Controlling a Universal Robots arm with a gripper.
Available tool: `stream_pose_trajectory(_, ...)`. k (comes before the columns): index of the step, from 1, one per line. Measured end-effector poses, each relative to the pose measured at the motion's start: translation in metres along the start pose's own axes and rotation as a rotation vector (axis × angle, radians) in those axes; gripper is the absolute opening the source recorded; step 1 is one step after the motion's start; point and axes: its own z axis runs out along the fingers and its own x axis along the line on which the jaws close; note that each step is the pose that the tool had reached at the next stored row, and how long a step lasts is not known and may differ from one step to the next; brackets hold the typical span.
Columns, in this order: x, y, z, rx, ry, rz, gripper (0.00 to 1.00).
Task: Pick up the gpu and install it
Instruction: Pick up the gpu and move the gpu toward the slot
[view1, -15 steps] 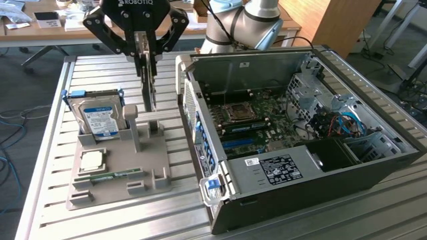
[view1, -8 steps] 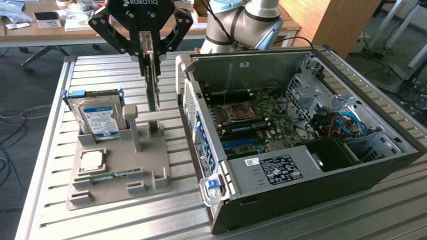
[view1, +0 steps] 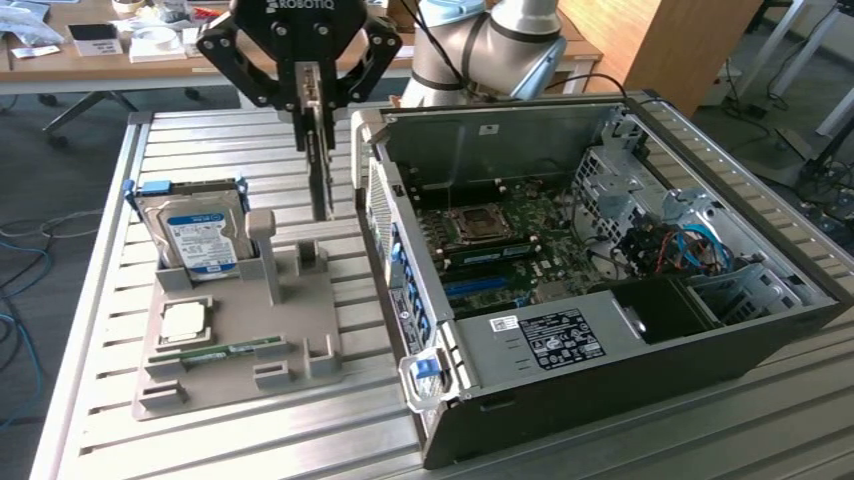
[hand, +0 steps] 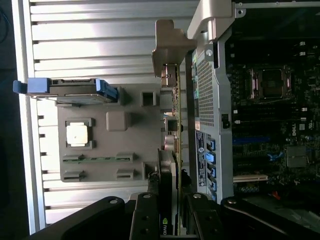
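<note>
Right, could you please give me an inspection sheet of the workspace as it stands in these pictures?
Surface: slatted metal table, carrying a grey fixture tray and an open computer case.
Job's things: gpu hangs upright and edge-on over the tray, beside the case wall; motherboard exposed.
Clutter: hard drive, CPU and memory stick seated in the tray.
Grippers: end effector shut on the gpu.
Cables: blue and red wires inside the case; loose cables on the floor at the exterior view's left.
Surroundings: desk with small items behind; wooden panel.
</note>
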Motion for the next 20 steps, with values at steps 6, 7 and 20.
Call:
stream_pose_trajectory(6,-0.012,0.0009,0.0003,0.0001,0.0001,0.0,0.27)
stream_pose_trajectory(7,-0.014,0.0011,0.0004,0.0,0.0,0.0,0.27)
stream_pose_trajectory(20,-0.064,0.0048,0.0017,-0.0012,0.0001,0.0,0.27)
